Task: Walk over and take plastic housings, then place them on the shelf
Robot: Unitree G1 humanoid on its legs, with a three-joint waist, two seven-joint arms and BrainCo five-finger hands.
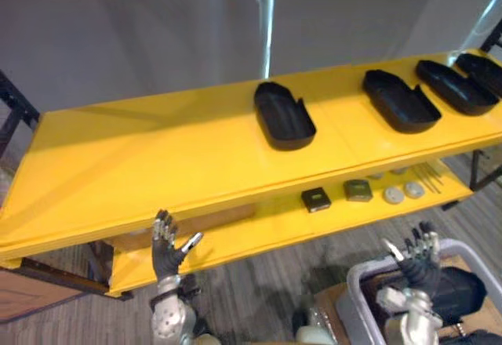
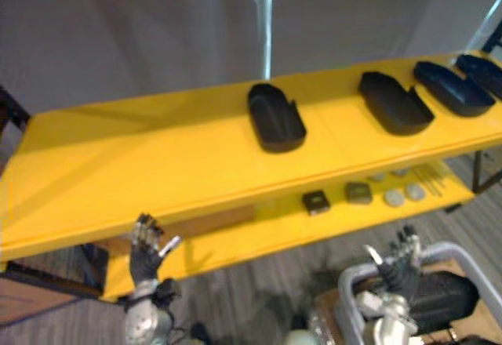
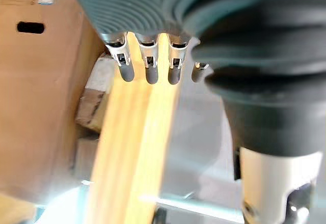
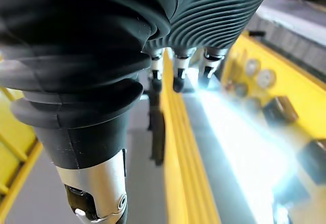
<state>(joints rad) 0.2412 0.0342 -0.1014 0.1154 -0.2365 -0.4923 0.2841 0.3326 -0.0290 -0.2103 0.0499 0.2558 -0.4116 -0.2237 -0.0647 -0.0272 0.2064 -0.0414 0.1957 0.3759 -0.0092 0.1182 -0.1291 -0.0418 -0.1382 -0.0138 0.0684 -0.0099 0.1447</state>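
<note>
Several black plastic housings lie on the top board of a yellow shelf [image 1: 157, 157]: one near the middle [image 1: 283, 114], another further right [image 1: 400, 99], and two more at the far right end [image 1: 455, 86]. My left hand [image 1: 167, 251] is raised below the shelf's front edge, fingers straight and holding nothing. My right hand [image 1: 421, 260] hangs low at the right, over a grey bin [image 1: 353, 290] that holds a dark object [image 1: 459, 290]; its fingers are relaxed and empty.
The lower yellow board carries two small dark boxes [image 1: 316, 199], round grey discs [image 1: 394, 195] and thin rods [image 1: 428, 177]. A cardboard box [image 3: 35, 96] stands by the shelf's left end. A bright strip of light shows behind the shelf.
</note>
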